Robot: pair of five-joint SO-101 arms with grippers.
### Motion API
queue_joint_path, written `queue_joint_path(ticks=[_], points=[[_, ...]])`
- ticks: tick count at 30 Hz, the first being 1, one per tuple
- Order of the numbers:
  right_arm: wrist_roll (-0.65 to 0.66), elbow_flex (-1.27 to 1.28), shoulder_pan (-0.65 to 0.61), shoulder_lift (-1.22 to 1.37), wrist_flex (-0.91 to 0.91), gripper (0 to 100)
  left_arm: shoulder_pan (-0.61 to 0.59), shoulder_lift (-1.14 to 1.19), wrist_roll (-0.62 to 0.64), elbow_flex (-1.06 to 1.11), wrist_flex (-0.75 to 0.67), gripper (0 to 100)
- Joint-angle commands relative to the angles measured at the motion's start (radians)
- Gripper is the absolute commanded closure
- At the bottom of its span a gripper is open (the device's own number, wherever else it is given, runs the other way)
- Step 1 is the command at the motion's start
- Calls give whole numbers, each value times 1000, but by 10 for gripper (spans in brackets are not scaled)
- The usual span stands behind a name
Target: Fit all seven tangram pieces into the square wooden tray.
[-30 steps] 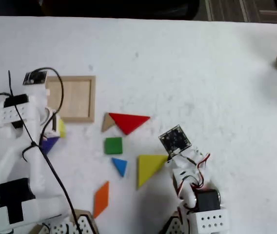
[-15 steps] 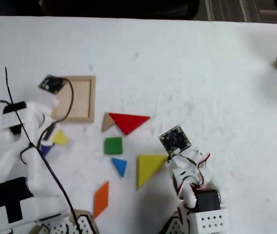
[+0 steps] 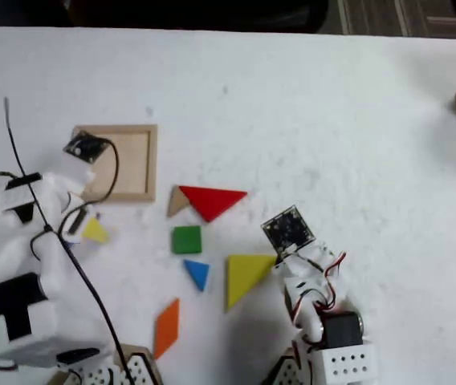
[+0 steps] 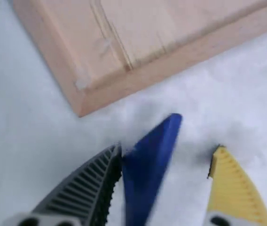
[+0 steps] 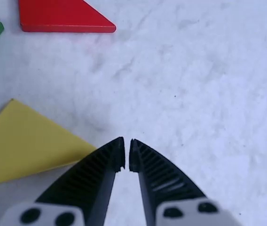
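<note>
The square wooden tray (image 3: 132, 194) lies on the left part of the white table (image 3: 332, 120), and what shows of its floor is bare wood. Just outside one of its corners, the dark blue tangram piece (image 4: 150, 160) sits between the fingers of the left gripper (image 4: 167, 150). The fingers are spread: the piece lies against the ribbed grey finger (image 4: 86, 188), while a strip of table separates it from the yellow finger (image 4: 230, 188), so nothing is pinched. The other six pieces lie loose on the table to the right of the tray. The red triangle (image 3: 212, 200) is nearest, with the small tan wooden triangle (image 3: 177, 202) touching its left end. Below them is the green square (image 3: 186, 239), then the small light-blue triangle (image 3: 198, 273). The large yellow triangle (image 3: 246, 275) is just to the right of that. The orange parallelogram (image 3: 166, 326) lies apart from the rest, toward the near edge. The right gripper (image 5: 127, 155) hangs over bare table just beside the large yellow triangle's edge. Its two black fingers are pressed almost together — only a thin slit shows between the tips — and they hold nothing.
</note>
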Motion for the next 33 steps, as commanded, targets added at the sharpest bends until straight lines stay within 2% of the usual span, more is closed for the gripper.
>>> queue_joint_path(ticks=[1,10,14,21,30,33], points=[[14,9,13,-12,10,975,-16,82,-9,-92,-12,688],[14,9,13,-12,10,975,-19,110,-2,-118,15,693],[14,9,13,-12,10,975,-21,110,-8,-112,17,748],[14,9,13,-12,10,975,-19,110,3,-118,101,759],[14,9,13,-12,10,975,-44,108,187,-120,110,759],[14,9,13,-12,10,975,-59,76,244,-155,183,749]])
